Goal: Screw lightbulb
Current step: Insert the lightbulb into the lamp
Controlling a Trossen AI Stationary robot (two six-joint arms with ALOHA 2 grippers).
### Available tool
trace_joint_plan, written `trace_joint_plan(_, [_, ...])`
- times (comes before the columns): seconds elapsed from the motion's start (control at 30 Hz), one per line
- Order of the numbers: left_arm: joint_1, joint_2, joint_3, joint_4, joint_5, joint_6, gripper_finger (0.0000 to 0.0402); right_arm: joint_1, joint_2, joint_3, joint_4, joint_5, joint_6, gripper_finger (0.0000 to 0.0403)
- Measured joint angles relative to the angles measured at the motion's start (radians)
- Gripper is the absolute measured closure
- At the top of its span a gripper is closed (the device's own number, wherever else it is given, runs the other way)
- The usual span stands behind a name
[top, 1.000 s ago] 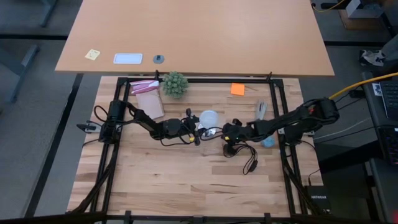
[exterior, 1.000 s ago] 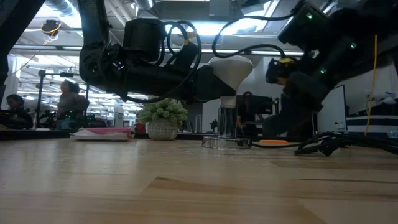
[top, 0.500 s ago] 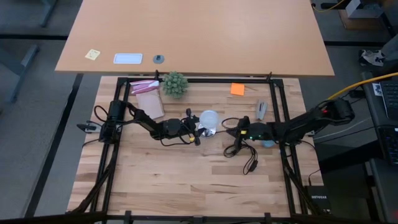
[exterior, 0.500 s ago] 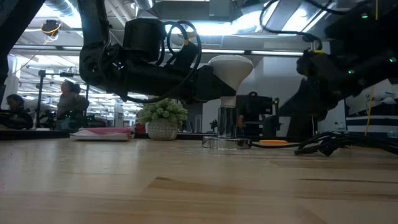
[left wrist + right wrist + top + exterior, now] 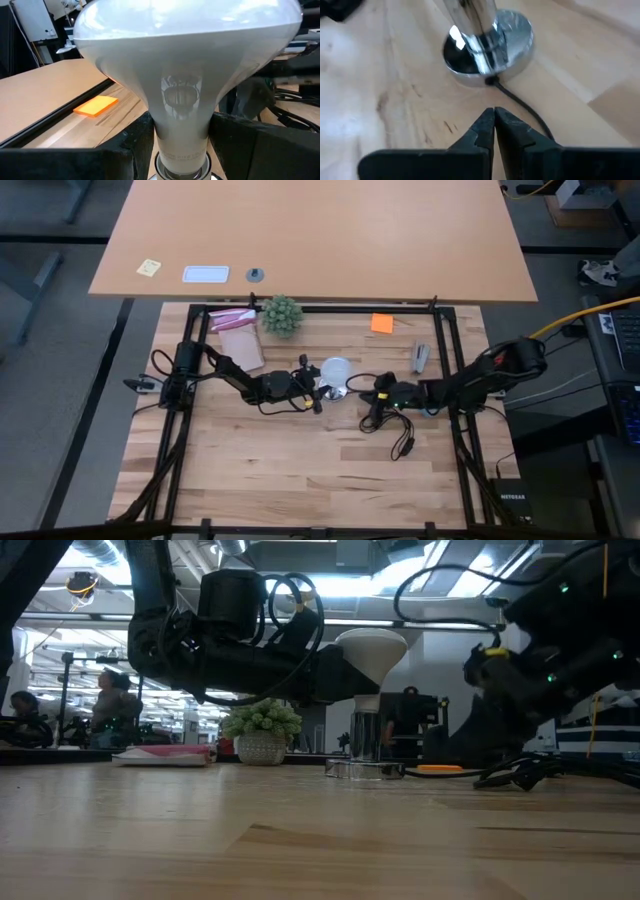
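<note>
Pale butcher-block wood (image 5: 300,470) forms the work table, framed by a black rail, with a larger tan desk (image 5: 310,230) beyond it and an open workshop room visible behind in the low view, where people sit far off at the left.

At the table's left side, the left arm reaches from its base toward the centre. Near the far-left corner lie a pink-and-white packet (image 5: 232,318) and a brown card (image 5: 241,346) just beside it, and next to them stands a small green potted plant (image 5: 281,313).

The left gripper (image 5: 322,390) sits at the middle of the table, its dark fingers (image 5: 127,150) clamped on either side of the narrow neck of the lightbulb (image 5: 185,75). The lightbulb stands upright, dome up, directly over the chrome lamp socket (image 5: 366,740), whose round mirrored base disc (image 5: 515,42) rests on the wood with a black cord (image 5: 400,435) trailing away toward the near side.

Farther right, an orange sticky note (image 5: 382,323) lies near the far rail, and a grey object (image 5: 420,358) lies beside the right rail.

The right gripper (image 5: 494,125) hovers just right of the socket base, close above the wood, fingers pressed together and holding nothing, pointing at the disc.
</note>
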Motion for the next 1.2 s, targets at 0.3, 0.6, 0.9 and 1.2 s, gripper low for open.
trace_joint_plan(0.3, [0.0, 0.0, 0.0, 0.0, 0.0, 0.002, 0.0243, 0.0, 0.115, 0.041, 0.003, 0.054, 0.041, 0.0379])
trace_joint_plan(0.6, [0.0, 0.0, 0.0, 0.0, 0.001, 0.001, 0.0243, 0.001, 0.169, 0.052, 0.01, 0.149, 0.041, 0.0379])
trace_joint_plan(0.9, [0.0, 0.0, 0.0, 0.0, 0.001, 0.0, 0.0243, 0.001, 0.189, 0.051, 0.005, 0.262, 0.051, 0.0379])
trace_joint_plan(1.2, [-0.001, 0.0, 0.0, -0.001, 0.001, 0.0, 0.0243, -0.001, 0.191, 0.049, -0.008, 0.398, 0.049, 0.0379])
